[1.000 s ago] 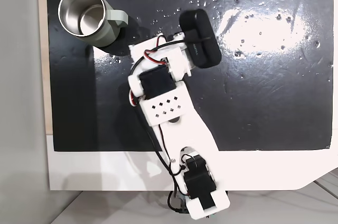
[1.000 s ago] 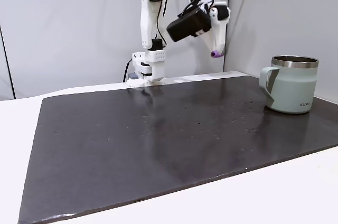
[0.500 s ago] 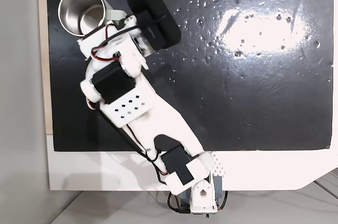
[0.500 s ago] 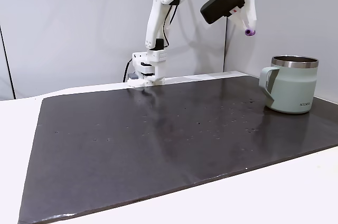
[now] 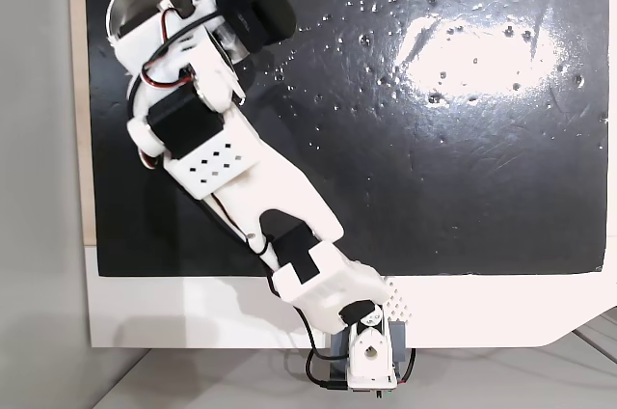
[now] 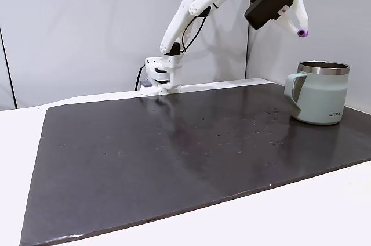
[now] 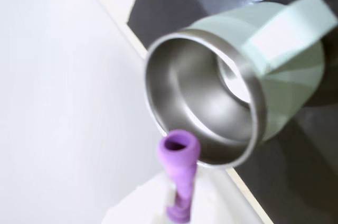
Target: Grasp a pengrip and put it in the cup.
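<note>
The gripper (image 6: 299, 23), clamped on the purple pengrip (image 6: 302, 33) that pokes from its tip, hangs high in the air just above and perhaps slightly short of the cup (image 6: 320, 92) on the dark mat (image 6: 174, 153), lined up so a release falls into its steel mouth (image 7: 203, 105).

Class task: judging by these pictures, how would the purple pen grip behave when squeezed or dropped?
The pen grip looks hollow and rubbery, so it probably gives under pressure. Tiny beside the cup, it is likely very light. Being round, it may roll once released by the hand.
</note>
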Controlling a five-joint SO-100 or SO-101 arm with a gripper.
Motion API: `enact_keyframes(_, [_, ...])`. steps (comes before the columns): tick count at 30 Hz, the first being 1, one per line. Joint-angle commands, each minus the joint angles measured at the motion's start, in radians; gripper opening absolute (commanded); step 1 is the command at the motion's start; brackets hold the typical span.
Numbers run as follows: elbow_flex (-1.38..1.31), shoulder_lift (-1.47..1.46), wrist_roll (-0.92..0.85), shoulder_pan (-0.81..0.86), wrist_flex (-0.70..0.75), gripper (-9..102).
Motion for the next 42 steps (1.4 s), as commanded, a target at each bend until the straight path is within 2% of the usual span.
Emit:
enact_keyframes(1, [-0.127, -0.035, 0.005, -0.008, -0.040, 0])
enact_keyframes(16, [-0.267, -0.160, 0.015, -0.029, -0.080, 1])
enact_keyframes(20, [-0.267, -0.161, 0.014, -0.029, -0.069, 18])
enact_keyframes(22, [-0.267, -0.160, 0.015, -0.031, -0.060, 22])
enact_keyframes(42, [-0.265, -0.160, 0.012, -0.037, -0.052, 21])
